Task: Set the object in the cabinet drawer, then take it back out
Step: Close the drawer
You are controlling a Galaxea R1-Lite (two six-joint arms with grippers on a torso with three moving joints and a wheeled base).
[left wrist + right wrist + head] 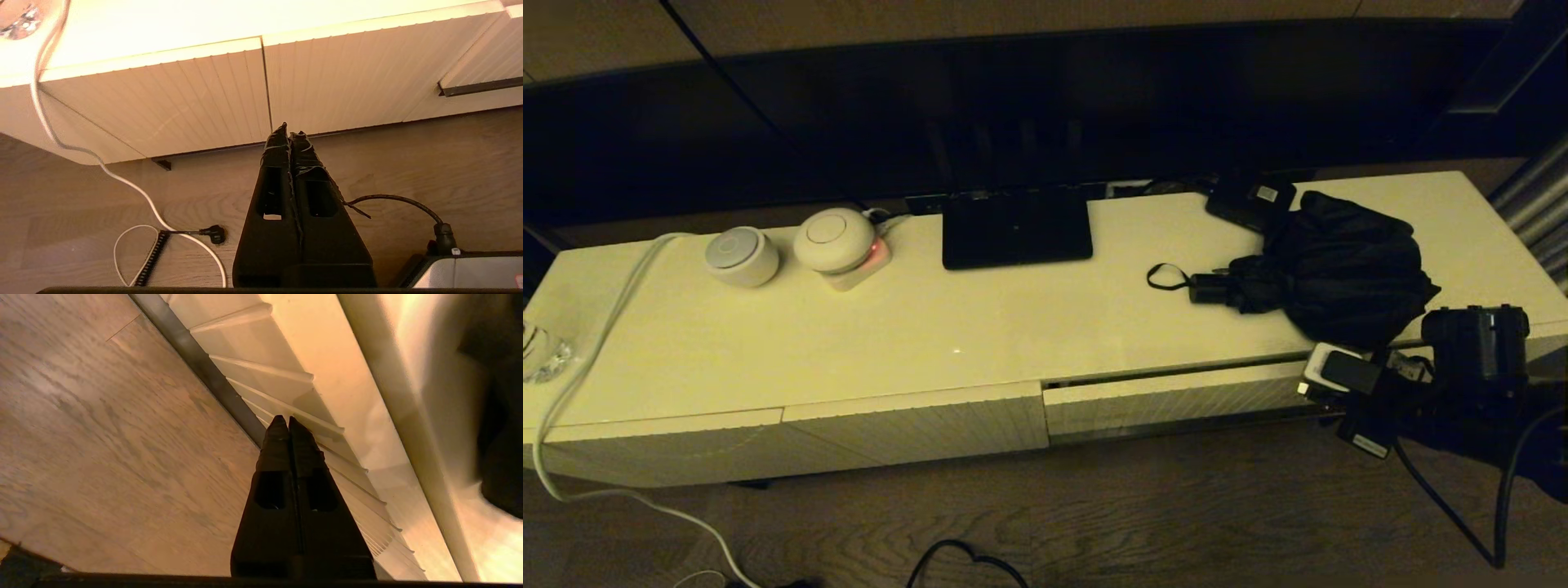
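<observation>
Dim warm light is falling across a long, low cream cabinet point(849, 343) standing on a wood floor, and the umbrella point(1327, 265) is lying on its top near the right end, its baggy canopy bunched toward the right and its short handle and strap loop point(1164, 276) pointing left, so its long axis is running along the cabinet's length. Just below and in front of it, the drawer point(1168, 400) is sitting ajar by only a thin crack, its ribbed front standing slightly proud of the neighbouring fronts. The right gripper point(288, 424) is hovering low at the right end of that drawer front with its fingers pressed together and holding nothing, its tips pointing at the ribs and the dark slot along the lower edge (the umbrella is looming dark just above the cabinet's lip in the right wrist view). So the right arm is by far the nearer one, with drawer ahead and umbrella above. The left gripper point(289, 132) is hanging closed and empty over the floor, facing the shorter fronts further left, well apart from both.
</observation>
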